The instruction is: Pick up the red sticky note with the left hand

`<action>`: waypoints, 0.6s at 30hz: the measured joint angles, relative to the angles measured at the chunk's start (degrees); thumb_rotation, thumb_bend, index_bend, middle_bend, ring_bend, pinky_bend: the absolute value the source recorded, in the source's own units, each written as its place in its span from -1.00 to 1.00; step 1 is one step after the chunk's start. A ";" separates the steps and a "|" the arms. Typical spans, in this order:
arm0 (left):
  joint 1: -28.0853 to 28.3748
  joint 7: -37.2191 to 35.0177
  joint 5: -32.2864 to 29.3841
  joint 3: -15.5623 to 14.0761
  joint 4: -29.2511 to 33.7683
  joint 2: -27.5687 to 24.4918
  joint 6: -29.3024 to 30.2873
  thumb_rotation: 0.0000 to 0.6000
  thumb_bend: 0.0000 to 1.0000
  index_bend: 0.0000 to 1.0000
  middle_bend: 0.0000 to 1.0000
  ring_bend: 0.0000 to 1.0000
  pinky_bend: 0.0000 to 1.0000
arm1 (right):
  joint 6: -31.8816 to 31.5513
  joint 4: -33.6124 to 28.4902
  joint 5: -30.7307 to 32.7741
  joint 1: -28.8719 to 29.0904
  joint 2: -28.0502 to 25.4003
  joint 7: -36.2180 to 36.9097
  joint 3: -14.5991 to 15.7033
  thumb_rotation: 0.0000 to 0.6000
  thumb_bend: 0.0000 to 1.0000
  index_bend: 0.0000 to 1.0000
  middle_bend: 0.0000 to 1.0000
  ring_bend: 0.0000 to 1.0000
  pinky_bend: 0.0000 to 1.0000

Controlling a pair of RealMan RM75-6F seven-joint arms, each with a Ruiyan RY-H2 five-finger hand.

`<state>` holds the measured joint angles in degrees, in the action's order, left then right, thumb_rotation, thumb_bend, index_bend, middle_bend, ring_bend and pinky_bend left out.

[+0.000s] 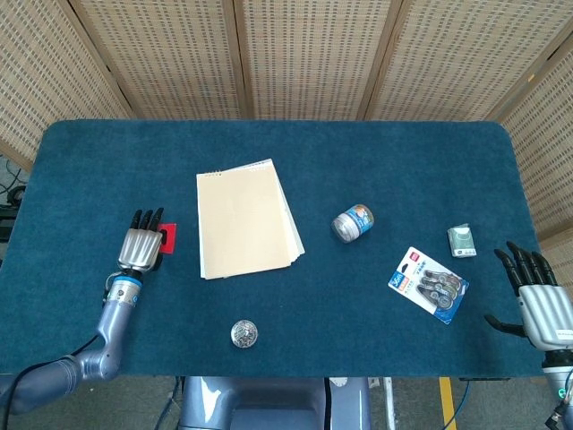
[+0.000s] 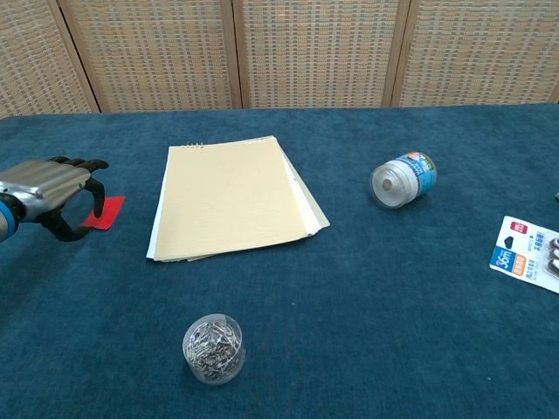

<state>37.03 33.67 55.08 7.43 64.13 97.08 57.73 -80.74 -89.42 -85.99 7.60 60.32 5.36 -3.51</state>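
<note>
Little legible text anywhere. Blister pack [image 1: 429, 285], on the bench [image 1: 376, 161] just beside the right robot hand [image 1: 542, 305]: red and blue printed patches on its card, "36m" legible, other characters too small to read. Small jar [image 2: 403, 181] lying on its side, well right of the left robot hand [image 2: 48, 190]: blue label band, print unreadable.

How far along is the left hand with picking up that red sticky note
The reach looks done: the left hand sits right over the red sticky note, its fingers arched above it. The grasp is in progress; the note lies flat on the blue table, not visibly pinched. Closing on it and lifting remain. The right hand waits open at the table's edge.
</note>
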 measured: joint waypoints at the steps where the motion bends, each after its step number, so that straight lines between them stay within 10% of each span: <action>1: 0.01 -0.04 0.07 0.03 -0.09 0.18 -0.07 1.00 -0.23 -0.10 -1.00 -1.00 -1.00 | 0.01 0.01 0.01 0.00 -0.01 0.05 0.00 1.00 -0.89 -1.00 -1.00 -1.00 -1.00; 18: 0.02 0.51 0.64 0.50 -1.14 1.02 -0.23 1.00 -0.23 -0.08 -1.00 -1.00 -1.00 | -0.25 -0.03 -0.16 -0.10 -0.10 0.29 0.01 1.00 -0.89 -1.00 -1.00 -1.00 -1.00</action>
<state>37.05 34.18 55.73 7.93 62.99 98.10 57.49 -80.98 -89.46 -86.15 7.49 60.22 5.65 -3.50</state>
